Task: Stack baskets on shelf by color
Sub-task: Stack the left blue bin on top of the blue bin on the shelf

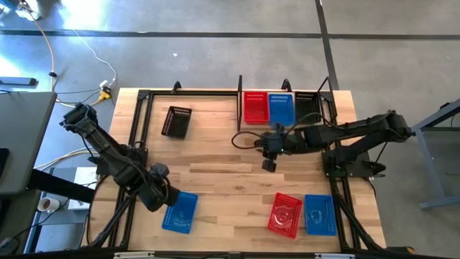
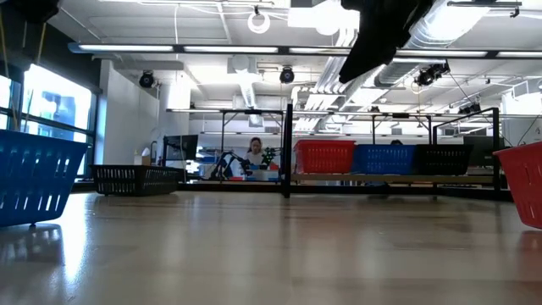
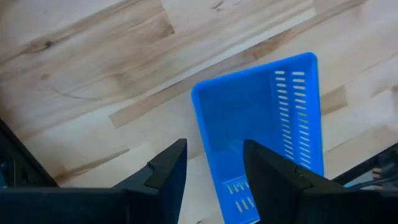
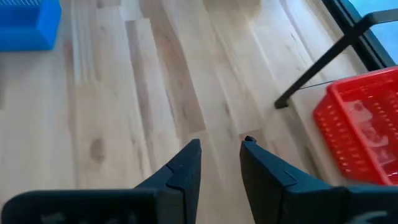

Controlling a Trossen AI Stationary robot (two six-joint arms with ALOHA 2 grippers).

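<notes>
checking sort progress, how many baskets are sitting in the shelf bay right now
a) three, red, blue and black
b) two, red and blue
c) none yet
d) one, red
a: the high view shows a red basket, a blue basket and a black basket side by side inside the shelf, and the low view shows the same row of three.
</notes>
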